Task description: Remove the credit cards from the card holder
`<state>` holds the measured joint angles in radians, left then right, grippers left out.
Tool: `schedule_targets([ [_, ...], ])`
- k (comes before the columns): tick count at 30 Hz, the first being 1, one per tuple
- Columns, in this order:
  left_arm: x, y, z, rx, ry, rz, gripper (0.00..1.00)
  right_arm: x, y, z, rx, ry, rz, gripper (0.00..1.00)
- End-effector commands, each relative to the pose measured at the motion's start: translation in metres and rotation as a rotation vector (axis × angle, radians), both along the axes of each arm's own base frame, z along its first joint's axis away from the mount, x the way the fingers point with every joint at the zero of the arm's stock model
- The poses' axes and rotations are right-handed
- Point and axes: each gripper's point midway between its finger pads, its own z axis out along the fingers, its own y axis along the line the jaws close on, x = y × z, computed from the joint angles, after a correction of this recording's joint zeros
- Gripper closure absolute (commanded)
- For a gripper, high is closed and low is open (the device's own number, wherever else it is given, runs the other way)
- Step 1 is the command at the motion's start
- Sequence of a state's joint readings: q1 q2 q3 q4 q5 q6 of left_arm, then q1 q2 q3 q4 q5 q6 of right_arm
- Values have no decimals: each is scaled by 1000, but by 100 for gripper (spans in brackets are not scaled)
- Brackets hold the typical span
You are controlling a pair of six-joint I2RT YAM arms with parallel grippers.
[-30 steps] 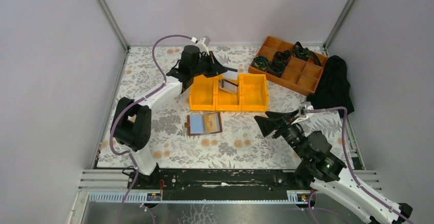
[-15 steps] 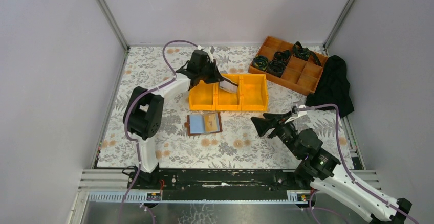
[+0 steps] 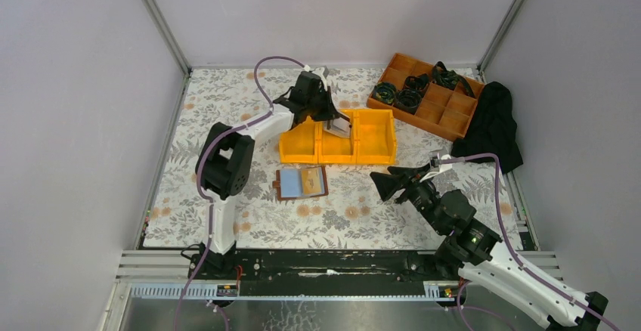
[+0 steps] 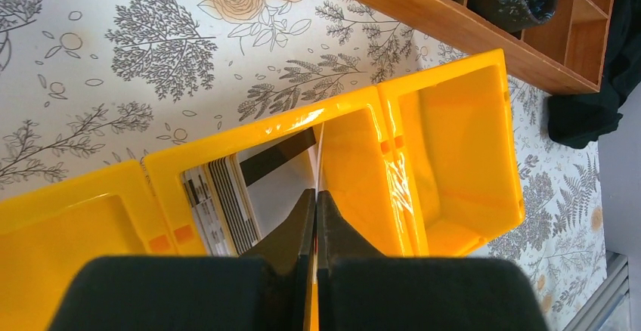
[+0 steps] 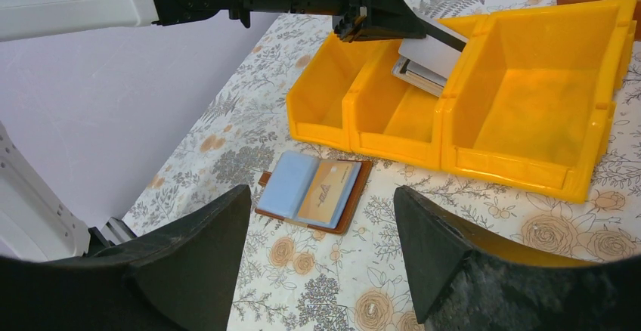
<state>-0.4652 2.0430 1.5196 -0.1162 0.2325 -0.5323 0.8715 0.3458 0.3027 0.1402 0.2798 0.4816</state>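
Top: see left gripper [image 3: 336, 122] over middle compartment of yellow bin [image 3: 376, 136], clenched on one credit card [image 3: 340, 129]; see card holder [image 3: 301, 182] lying open on table [image 3: 340, 221] just in front of bin, tan card [image 3: 312, 180] in its right half; see right gripper [image 3: 388, 185] near holder, spread wide, grasping nothing.
Left wrist: shows fingers pinching credit card edge-on; shows stack of cards [image 4: 219, 199] lying in middle compartment.
Right wrist: shows own fingers apart, holder beyond them; shows held card tilted above stack.

Overhead, two wrist views; shared bins [image 3: 376, 138]
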Motion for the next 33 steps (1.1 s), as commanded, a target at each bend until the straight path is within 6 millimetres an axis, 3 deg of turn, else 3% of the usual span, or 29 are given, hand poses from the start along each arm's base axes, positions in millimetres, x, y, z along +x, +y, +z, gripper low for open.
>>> schedule_targets([
  [1,12,-7,4,6,-23,18,98,3,-5,17,28,-45,-27,23],
  [9,15,-5,1,17,-24,34,84,3,-6,16,18,-46,-32,23],
  [13,17,-6,2,18,-28,37,70,4,-5,15,18,-44,-31,23],
  [20,19,2,15,35,-66,60,55,4,-2,12,16,-37,-24,23],
  [24,19,14,32,68,-113,98,49,4,-2,11,18,-35,-21,23],
  [28,11,26,56,75,-166,130,48,3,1,11,20,-35,-11,23],
  [31,-6,30,82,33,-225,135,48,4,5,7,5,-28,5,23],
  [33,-24,31,101,-17,-272,133,40,7,8,0,-18,-3,1,23],
])
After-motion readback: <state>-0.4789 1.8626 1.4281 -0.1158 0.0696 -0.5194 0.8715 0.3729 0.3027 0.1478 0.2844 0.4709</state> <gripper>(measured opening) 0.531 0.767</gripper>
